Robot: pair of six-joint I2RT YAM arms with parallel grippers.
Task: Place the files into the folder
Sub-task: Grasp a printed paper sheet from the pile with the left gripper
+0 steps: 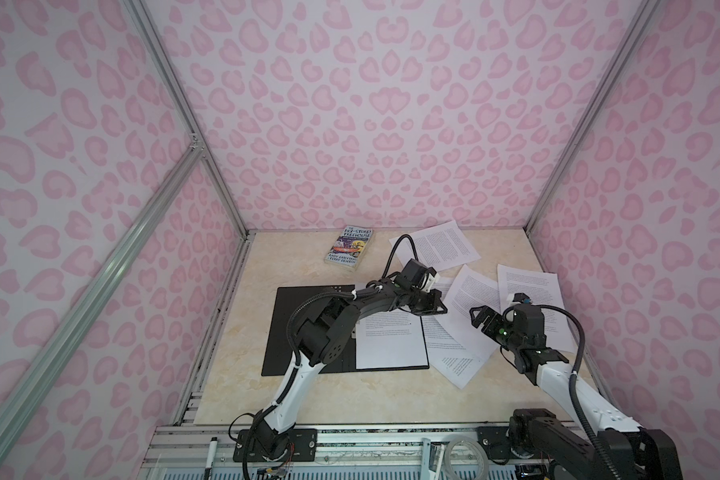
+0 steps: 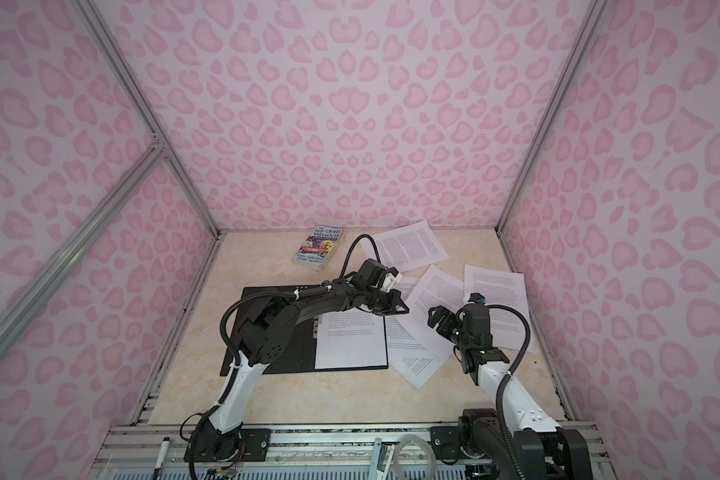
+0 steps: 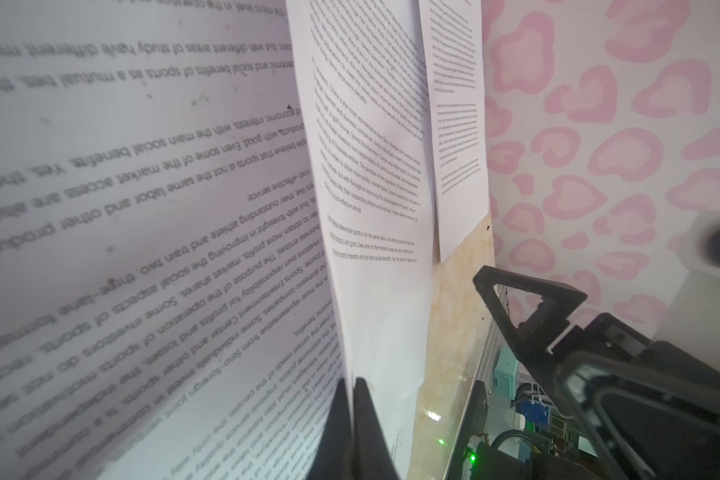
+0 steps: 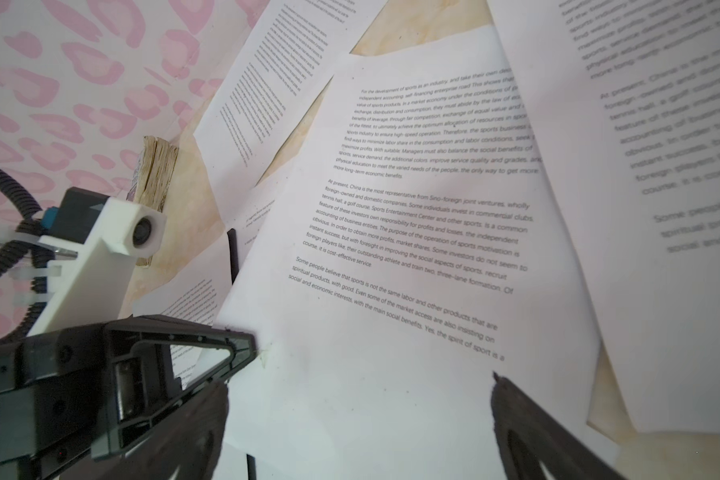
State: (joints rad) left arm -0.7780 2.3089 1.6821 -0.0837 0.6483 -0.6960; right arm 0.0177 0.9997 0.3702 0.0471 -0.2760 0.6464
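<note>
Left fingers [image 3: 353, 392]: pinched tight on sheet [image 3: 163, 208] edge beside folder [image 1: 281, 316] | right fingers [image 1: 479, 318]: wide open, empty, over sheets [image 1: 528, 291]

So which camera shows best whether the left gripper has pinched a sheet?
The left wrist view: the left gripper is shut on the edge of a raised sheet. Both top views show it small, beside the folder, the contact hidden. The right wrist view shows its side at a sheet's edge.
</note>
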